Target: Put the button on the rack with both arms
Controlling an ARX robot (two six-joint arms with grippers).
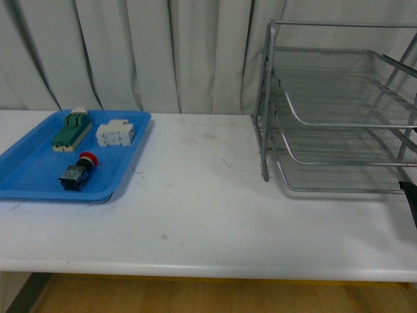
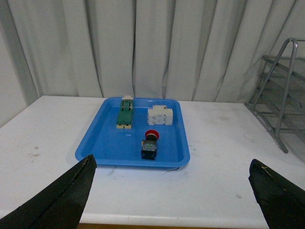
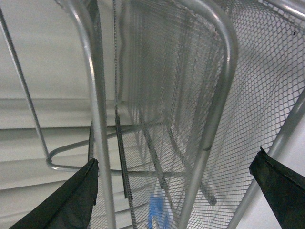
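**STATUS: NOT STARTED, BUTTON STILL IN TRAY**

The button [image 1: 79, 171] lies in the blue tray [image 1: 26, 186] at 9 o'clock on the bench [image 1: 195, 215]. It sits at the tray's 6 o'clock, clear of the green switch [image 1: 71, 129] and the white component [image 1: 115, 133]. The rack [image 1: 339, 124] stands at 2 o'clock, well apart, and no visible tier holds anything.

The left jaws are spread wide and empty, facing the tray. The right jaws are spread wide and empty, close against the rack mesh.

By judgement, pickup, transfer and placement all remain.

The rack's right side is cut off. In the front view only a dark sliver [image 1: 410, 203] shows at 3 o'clock, probably the right arm. In the right wrist view a blue blur [image 3: 157, 212] behind the mesh cannot be identified.
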